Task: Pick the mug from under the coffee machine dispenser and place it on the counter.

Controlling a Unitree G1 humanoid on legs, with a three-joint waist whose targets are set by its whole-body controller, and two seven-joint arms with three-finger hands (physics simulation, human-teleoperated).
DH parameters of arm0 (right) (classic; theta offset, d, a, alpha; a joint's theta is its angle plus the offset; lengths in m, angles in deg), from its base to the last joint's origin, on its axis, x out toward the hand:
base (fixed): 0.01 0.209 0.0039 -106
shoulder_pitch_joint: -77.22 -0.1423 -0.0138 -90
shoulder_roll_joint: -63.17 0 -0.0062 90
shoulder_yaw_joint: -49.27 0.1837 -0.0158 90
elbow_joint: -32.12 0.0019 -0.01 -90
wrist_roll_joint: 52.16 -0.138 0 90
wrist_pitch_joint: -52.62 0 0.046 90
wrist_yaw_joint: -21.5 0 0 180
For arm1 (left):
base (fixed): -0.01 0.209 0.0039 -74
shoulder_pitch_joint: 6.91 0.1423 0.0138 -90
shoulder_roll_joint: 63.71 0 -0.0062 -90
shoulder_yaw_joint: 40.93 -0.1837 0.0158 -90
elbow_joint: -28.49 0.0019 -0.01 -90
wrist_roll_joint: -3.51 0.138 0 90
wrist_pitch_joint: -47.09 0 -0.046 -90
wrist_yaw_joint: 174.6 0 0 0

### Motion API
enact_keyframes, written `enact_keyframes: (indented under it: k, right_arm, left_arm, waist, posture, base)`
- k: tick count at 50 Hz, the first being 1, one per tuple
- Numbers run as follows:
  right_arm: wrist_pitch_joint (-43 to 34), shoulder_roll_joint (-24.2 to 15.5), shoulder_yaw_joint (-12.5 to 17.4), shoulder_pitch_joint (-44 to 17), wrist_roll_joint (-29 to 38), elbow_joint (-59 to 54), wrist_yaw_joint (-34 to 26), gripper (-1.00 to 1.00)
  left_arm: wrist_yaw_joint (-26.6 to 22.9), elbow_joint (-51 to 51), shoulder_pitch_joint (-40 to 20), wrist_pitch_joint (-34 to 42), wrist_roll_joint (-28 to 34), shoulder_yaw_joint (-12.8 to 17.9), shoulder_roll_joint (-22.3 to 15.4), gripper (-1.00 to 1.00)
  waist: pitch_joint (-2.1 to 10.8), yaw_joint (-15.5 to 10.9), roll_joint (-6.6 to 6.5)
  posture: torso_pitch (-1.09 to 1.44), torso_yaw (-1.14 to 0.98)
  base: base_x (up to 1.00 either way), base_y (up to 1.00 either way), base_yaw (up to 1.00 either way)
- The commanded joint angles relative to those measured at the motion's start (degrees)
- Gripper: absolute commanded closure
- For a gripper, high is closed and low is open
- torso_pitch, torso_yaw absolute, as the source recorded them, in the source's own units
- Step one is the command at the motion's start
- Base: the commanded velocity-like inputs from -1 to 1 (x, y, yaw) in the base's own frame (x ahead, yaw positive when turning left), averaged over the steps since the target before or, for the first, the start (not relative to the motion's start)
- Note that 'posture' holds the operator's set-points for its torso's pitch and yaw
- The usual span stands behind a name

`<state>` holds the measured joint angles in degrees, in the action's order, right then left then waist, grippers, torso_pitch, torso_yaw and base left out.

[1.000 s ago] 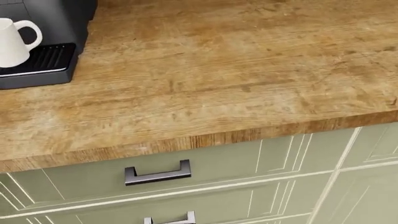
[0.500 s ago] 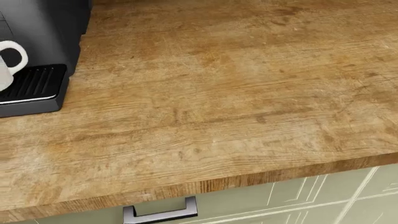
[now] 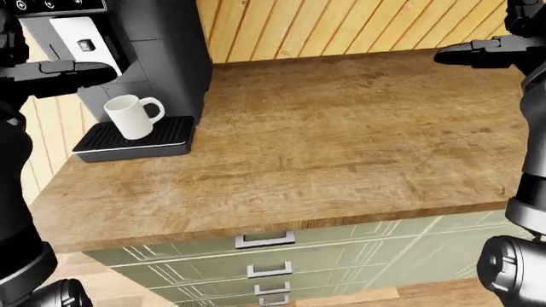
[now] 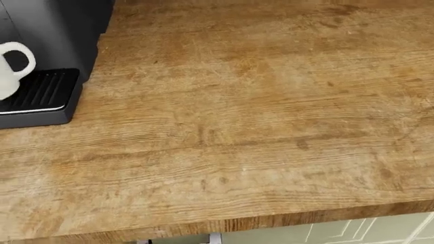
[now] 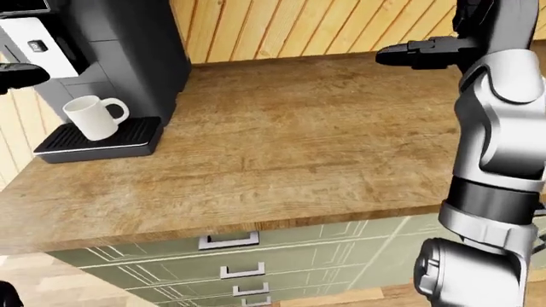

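Note:
A white mug [image 3: 130,117] stands upright on the black drip tray [image 3: 145,142] of the dark coffee machine [image 3: 158,45], under its dispenser, handle to the right. In the head view only the mug's right side [image 4: 9,71] shows at the left edge. My left hand [image 3: 92,70] is open and empty, raised above and left of the mug, apart from it. My right hand [image 3: 454,54] is open and empty, high at the top right over the wooden counter [image 3: 341,134], far from the mug.
A wood-slat wall [image 3: 341,25] runs behind the counter. Green drawers with metal handles [image 3: 264,239] sit under the counter's near edge. The counter's left end [image 3: 51,192] lies just left of the machine.
The camera has moved: in the head view the counter edge and drawer handle slid down almost out of view. The mug stayed on the tray, only shifting in the view toward the left edge. Nothing was grasped.

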<state>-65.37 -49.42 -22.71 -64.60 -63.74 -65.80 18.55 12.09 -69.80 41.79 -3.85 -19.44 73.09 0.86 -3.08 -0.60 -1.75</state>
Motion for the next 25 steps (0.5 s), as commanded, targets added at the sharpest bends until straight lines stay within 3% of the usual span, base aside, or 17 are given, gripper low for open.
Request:
enact_keyframes:
  k: [1,5,8,9,10,12,14,18,19,21,22,23,25]
  right_arm:
    - [3.32,-0.98,-0.32,-2.52,0.91,2.31,-0.29,-1.00]
    - [4.38,-0.92,-0.16,-3.02,1.52,1.86,-0.57,-1.00]
    - [4.28,-1.03,-0.09,-2.97,1.34,2.20,-1.07,-1.00]
    - [4.32,-1.05,-0.10,-2.97,1.37,2.20,-1.13,-1.00]
    - [4.40,-1.04,-0.06,-2.94,1.32,2.23,-1.22,-1.00]
    - [4.55,-1.10,-0.28,-2.87,1.73,2.36,-1.38,-1.00]
    - [4.35,-0.90,-0.18,-2.66,2.28,1.82,-0.97,-1.00]
    - [1.53,-0.46,-0.61,-1.58,4.47,2.31,0.09,-1.00]
    - [2.03,-0.43,-0.53,-1.62,4.84,2.01,0.07,-1.00]
    - [-0.23,-0.40,-0.46,-2.03,5.32,1.46,0.39,-1.00]
    - [-1.09,-0.37,-0.53,-2.38,5.85,1.01,1.14,-1.00]
    - [-1.29,-0.42,-0.71,-2.42,6.20,0.78,1.10,-1.00]
    - [-2.68,-0.14,-1.03,-2.49,6.63,1.05,0.98,-1.00]
  left_arm:
    - [-0.65,-1.19,-1.19,-0.69,-0.56,0.89,-1.31,-1.00]
    - [-0.59,-1.04,-1.29,-0.74,-0.58,0.84,-1.28,-1.00]
    - [-0.54,-1.14,-1.26,-0.69,-0.59,0.77,-1.16,-1.00]
    - [-0.53,-1.13,-1.28,-0.65,-0.61,0.80,-1.18,-1.00]
    - [-0.51,-1.18,-1.28,-0.61,-0.64,0.79,-1.16,-1.00]
    - [-0.50,-1.16,-1.35,-0.64,-0.61,0.69,-1.11,-1.00]
    - [-0.55,-1.08,-1.33,-0.67,-0.61,0.75,-1.13,-1.00]
    - [-0.51,-1.16,-1.24,-0.67,-0.60,0.67,-0.98,-1.00]
    - [-0.50,-1.26,-1.22,-0.59,-0.61,0.68,-0.97,-1.00]
    - [-0.49,-1.26,-1.23,-0.55,-0.63,0.73,-0.97,-1.00]
    - [-0.48,-1.34,-1.15,-0.53,-0.62,0.71,-0.92,-1.00]
    - [-0.49,-1.40,-1.11,-0.50,-0.63,0.72,-0.89,-1.00]
    - [-0.47,-1.45,-1.02,-0.47,-0.67,0.81,-0.85,-1.00]
  waist:
    - [1.35,-0.85,0.42]
    - [1.19,-0.66,1.00]
    - [0.97,-0.45,4.18]
    - [1.02,-0.83,4.65]
    - [1.46,-0.61,3.92]
    - [1.53,-1.28,4.34]
    - [1.92,-1.38,3.54]
    - [0.75,0.36,1.33]
    - [1.07,0.71,0.46]
    - [2.10,0.94,-3.17]
    - [0.56,0.90,-0.66]
    - [0.62,1.03,-0.49]
    - [0.70,1.02,1.09]
  posture:
    - [0.00,0.00]
    - [0.00,0.00]
    - [0.00,0.00]
    - [0.00,0.00]
    - [0.00,0.00]
    - [0.00,0.00]
    - [0.00,0.00]
    - [0.00,0.00]
    - [0.00,0.00]
    - [0.00,0.00]
    - [0.00,0.00]
    - [0.00,0.00]
    - [0.00,0.00]
  base:
    - [0.00,0.00,1.00]
    - [0.00,0.00,1.00]
    - [0.00,0.00,1.00]
    - [0.00,0.00,1.00]
    - [0.00,0.00,1.00]
    - [0.00,0.00,1.00]
    - [0.00,0.00,1.00]
    - [0.00,0.00,0.57]
    - [0.00,0.00,0.00]
    - [0.00,0.00,0.00]
    - [0.00,0.00,0.00]
    - [0.00,0.00,0.00]
    - [0.00,0.00,0.00]
